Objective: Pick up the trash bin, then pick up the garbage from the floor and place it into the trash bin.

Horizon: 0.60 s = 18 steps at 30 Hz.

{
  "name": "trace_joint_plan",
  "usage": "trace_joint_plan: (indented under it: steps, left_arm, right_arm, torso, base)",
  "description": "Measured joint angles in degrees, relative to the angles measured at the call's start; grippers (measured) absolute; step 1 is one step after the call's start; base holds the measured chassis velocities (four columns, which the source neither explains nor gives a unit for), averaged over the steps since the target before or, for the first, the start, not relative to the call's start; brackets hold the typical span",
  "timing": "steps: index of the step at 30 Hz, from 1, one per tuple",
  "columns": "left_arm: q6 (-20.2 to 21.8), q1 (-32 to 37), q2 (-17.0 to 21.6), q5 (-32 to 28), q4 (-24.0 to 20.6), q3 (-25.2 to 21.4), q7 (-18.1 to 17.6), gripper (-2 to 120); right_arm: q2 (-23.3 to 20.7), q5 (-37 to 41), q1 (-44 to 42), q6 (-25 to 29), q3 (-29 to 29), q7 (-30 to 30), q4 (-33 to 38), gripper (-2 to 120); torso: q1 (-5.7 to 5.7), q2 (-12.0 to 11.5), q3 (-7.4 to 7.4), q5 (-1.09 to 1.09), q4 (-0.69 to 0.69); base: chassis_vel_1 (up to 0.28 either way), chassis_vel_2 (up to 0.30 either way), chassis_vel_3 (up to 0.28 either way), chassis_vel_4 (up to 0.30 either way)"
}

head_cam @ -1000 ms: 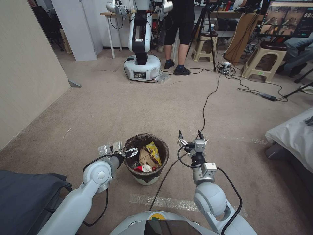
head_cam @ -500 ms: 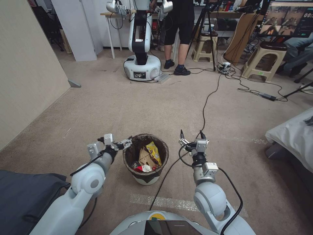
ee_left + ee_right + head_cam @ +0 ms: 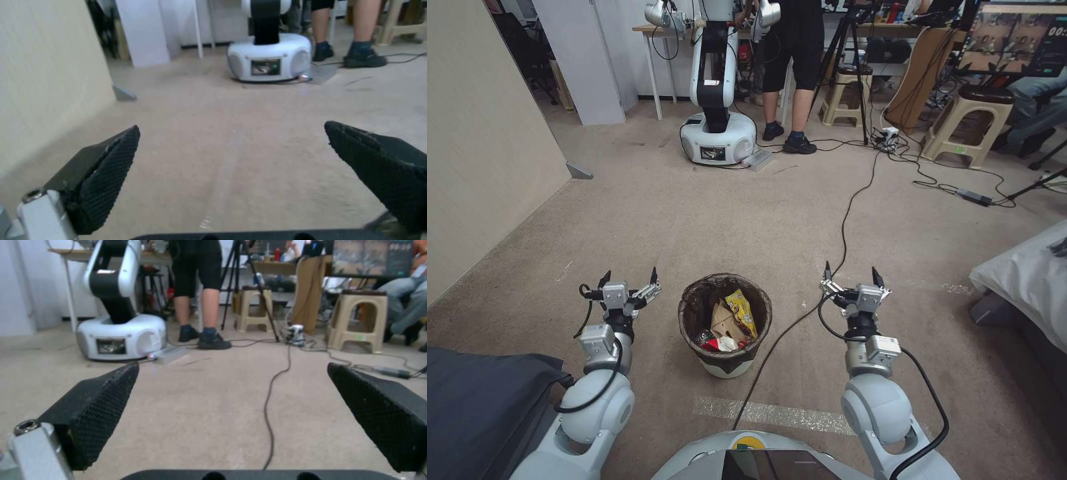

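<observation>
Trash bin (image 3: 725, 325) lower centre of frame, on carpet, garbage (image 3: 730, 323) inside. Left end effector (image 3: 628, 281) wide, empty, left of bin; right end effector (image 3: 852, 275) wide, empty, right of it.

The robot has two glossy white arms with rounded joints, and each ends in a silver metal wrist block with a looping black cable. The left gripper (image 3: 628, 279) and the right gripper (image 3: 852, 273) have black pointed fingers (image 3: 104, 178) with a fine ribbed pattern on the pads. The white base carries a yellow mark.
</observation>
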Motion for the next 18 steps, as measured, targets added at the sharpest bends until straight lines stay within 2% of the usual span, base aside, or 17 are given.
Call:
trace_joint_plan:
  steps: [2,5,6,12,13,14,15,18]
  left_arm:
    - [-1.5,0.4,-0.7,2.9,1.3,0.0,0.3,100]
    - [-2.0,0.5,-1.0,4.1,1.8,0.0,0.5,100]
    - [-3.5,0.9,-1.8,6.8,3.3,0.0,0.9,100]
    - [-4.3,1.1,-2.2,8.1,4.1,0.0,1.0,100]
    - [-6.6,1.2,-2.3,8.3,4.3,0.0,1.1,100]
    - [-6.6,1.2,-2.3,8.3,4.3,0.0,1.1,100]
    - [-7.6,1.9,-4.6,11.2,7.2,1.2,1.1,100]
    - [-8.7,2.0,-5.3,12.2,7.9,1.7,1.2,100]
  right_arm:
    - [0.0,-0.3,-0.3,0.3,0.6,-0.1,-0.1,100]
    - [0.0,-0.4,-0.4,0.3,0.8,-0.2,-0.1,100]
    - [0.0,-0.5,-0.7,0.6,1.7,-0.4,-0.1,100]
    - [0.0,-0.6,-0.8,0.8,2.2,-0.4,0.0,100]
    - [0.0,-0.7,-0.8,0.8,2.2,-0.4,0.0,100]
    - [0.0,-0.7,-0.8,0.8,2.2,-0.4,0.0,100]
    - [-0.1,-1.5,-1.4,1.9,4.6,-0.7,0.0,100]
    - [-0.1,-1.8,-1.7,2.3,5.3,-0.7,0.0,100]
  torso:
    - [0.00,0.0,0.00,0.00,0.00]
    - [0.00,0.0,0.00,0.00,0.00]
    - [0.00,0.0,0.00,0.01,-0.01]
    - [0.00,0.0,0.00,-0.01,0.01]
    - [0.00,0.0,0.00,-0.01,0.01]
    - [0.00,0.0,0.00,-0.01,0.01]
    - [0.00,0.0,0.00,-0.01,0.01]
    - [0.00,0.0,0.00,0.01,-0.01]
  base:
    - [0.000,0.000,0.000,0.000]
    - [0.000,0.000,0.000,0.000]
    - [0.000,0.000,0.000,0.000]
    - [0.000,0.000,0.000,0.000]
    - [0.000,0.000,0.000,0.000]
    - [0.000,0.000,0.000,0.000]
    - [0.000,0.000,0.000,0.000]
    - [0.000,0.000,0.000,0.000]
